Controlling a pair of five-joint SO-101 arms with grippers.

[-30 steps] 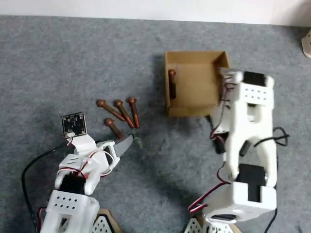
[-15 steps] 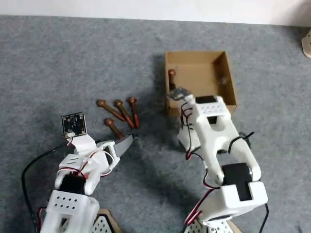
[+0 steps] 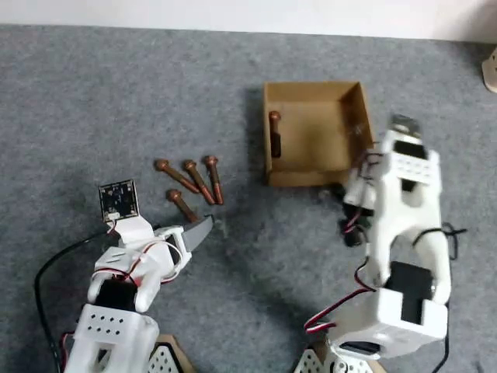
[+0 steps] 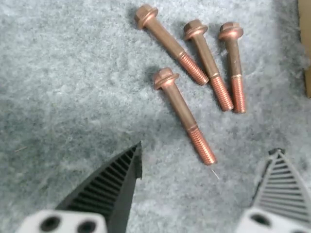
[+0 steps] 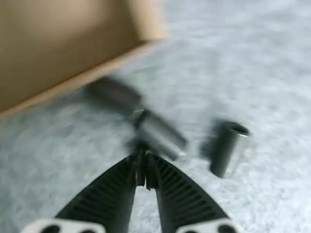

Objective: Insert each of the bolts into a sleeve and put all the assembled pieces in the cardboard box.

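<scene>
Right hand, pinched shut and empty, could knock over the upright sleeve nearby if it sweeps low; left hand gapes empty over bolts.

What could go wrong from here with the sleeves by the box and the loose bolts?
1. The right jaws are shut, tips almost at a lying sleeve beside the cardboard box; pushing on may roll it away.
2. Another sleeve nearby seems to stand on end and could topple if bumped.
3. The nearest bolt lies close to three others, so the open left jaws may nudge a neighbour.
</scene>
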